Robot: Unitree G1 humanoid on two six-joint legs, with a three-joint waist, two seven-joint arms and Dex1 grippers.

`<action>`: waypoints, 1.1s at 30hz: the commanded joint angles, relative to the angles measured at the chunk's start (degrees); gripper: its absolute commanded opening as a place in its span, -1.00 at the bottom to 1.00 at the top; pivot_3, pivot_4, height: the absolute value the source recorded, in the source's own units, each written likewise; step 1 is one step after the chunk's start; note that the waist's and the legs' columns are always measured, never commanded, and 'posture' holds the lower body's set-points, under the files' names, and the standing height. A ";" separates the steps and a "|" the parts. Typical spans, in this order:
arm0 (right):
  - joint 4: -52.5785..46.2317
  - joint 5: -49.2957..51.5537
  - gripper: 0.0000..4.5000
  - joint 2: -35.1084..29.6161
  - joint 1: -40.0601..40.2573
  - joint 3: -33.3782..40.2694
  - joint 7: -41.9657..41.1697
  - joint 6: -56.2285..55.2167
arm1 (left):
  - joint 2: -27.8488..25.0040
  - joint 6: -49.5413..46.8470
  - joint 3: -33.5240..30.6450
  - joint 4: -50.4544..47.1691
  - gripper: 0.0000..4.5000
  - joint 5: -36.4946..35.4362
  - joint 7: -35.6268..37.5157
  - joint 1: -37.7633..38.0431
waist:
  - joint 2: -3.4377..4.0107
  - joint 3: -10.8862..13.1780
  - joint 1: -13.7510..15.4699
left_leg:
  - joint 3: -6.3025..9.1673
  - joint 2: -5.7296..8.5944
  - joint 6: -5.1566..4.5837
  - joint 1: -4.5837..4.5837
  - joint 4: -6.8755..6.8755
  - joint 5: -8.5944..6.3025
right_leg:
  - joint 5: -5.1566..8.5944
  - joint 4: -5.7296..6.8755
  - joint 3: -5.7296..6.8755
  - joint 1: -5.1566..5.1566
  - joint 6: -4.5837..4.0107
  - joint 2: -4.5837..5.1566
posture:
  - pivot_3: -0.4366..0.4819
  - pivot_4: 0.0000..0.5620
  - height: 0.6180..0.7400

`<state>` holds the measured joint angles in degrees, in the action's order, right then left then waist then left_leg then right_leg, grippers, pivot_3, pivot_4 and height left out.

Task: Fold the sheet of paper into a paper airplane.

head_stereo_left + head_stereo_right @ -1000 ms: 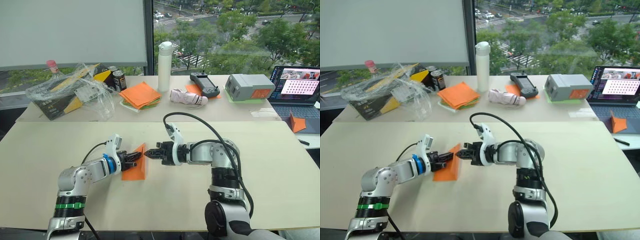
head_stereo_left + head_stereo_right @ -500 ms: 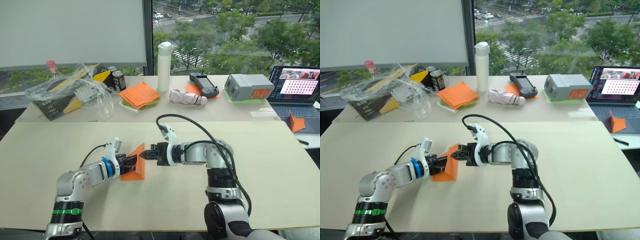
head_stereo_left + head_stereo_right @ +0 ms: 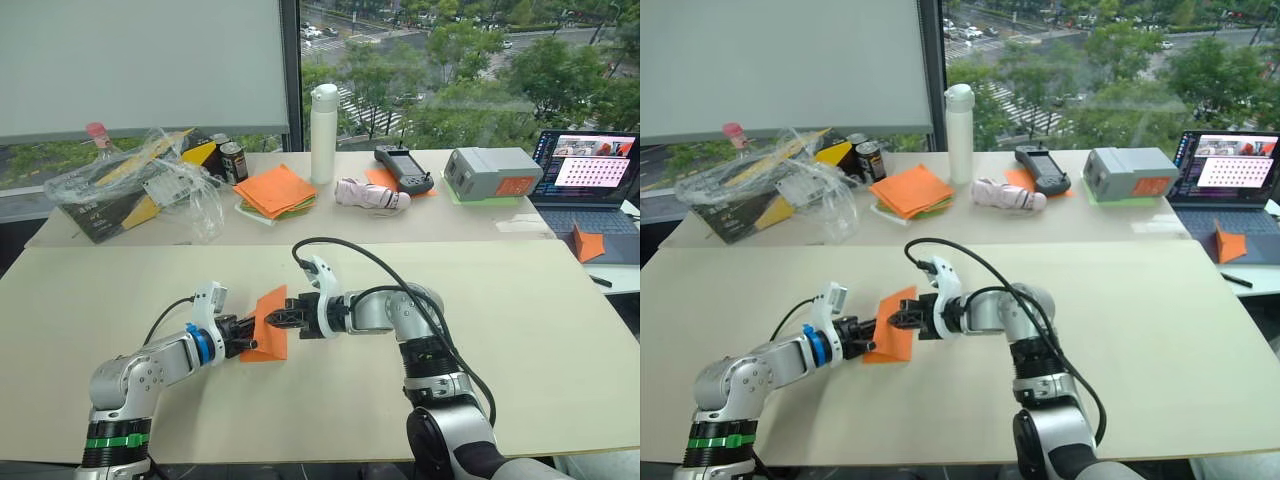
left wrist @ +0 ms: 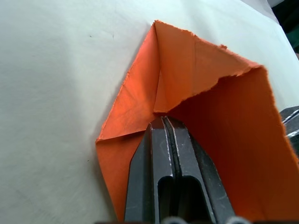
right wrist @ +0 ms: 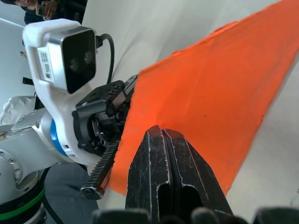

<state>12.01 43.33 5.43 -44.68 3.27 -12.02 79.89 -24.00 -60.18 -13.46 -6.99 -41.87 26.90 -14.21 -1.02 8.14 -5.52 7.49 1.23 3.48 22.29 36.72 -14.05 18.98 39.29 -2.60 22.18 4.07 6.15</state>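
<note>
I see bare tabletop (image 3: 520, 330) all around my two grippers, near side and far side alike. The clutter sits well back on the far table: paper stack (image 3: 277, 190), white bottle (image 3: 322, 133), plastic bag (image 3: 140, 180), grey box (image 3: 492, 172), laptop (image 3: 590, 175).

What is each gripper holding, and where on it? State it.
Neither holds the partly folded sheet of paper. The left gripper is shut empty at its left side near a fold; the right gripper is shut empty over its outer face.
</note>
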 commanded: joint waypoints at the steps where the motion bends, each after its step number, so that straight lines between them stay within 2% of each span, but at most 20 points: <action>1: 0.29 -0.34 -0.99 4.31 -2.40 -1.19 -1.44 -2.60 | -0.76 -0.89 -2.05 -1.30 -1.00 -0.24 -1.50 2.06 | 0.00 0.00 -0.05 | 0.01 0.00 0.00 0.00 0.00 0.00 | 0.00 0.00 0.00 0.00 0.00 -0.01 | -0.05 -0.47 1.00; 18: 4.25 -2.84 -0.99 4.64 -2.69 -5.22 -4.13 -7.12 | -2.75 -3.20 -11.20 -6.77 -1.00 -4.65 -4.75 9.06 | 0.00 0.00 -0.08 | 0.01 -0.04 -0.06 -0.02 0.00 -0.03 | 0.00 0.00 0.00 0.00 0.00 -0.03 | -0.05 -0.47 1.00; 28: 8.79 -6.83 -0.99 4.79 -3.27 -8.05 -4.91 -11.59 | -1.66 -4.13 -14.59 -9.69 -1.00 -10.89 -7.87 6.48 | -0.03 -0.02 -0.03 | 0.02 -0.04 -0.06 -0.03 0.00 -0.03 | 0.00 0.00 0.00 0.00 0.00 -0.03 | -0.05 -0.47 1.00; 33: 9.59 -8.08 -0.99 4.66 -3.17 -9.43 -5.68 -12.34 | -1.34 -5.30 -13.60 -11.47 -1.00 -14.20 -10.21 2.94 | -0.24 -0.17 0.03 | 0.03 -0.05 -0.04 -0.06 0.01 -0.02 | 0.00 0.01 0.00 -0.03 0.00 -0.03 | -0.05 -0.47 1.00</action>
<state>20.41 36.06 5.47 -46.64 -5.73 -17.48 68.50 -25.10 -65.16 -26.58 -16.43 -54.36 17.19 -10.66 -1.26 7.97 -5.49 7.53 1.19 3.45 22.21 36.73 -14.07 18.98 39.31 -2.59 22.13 4.06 6.11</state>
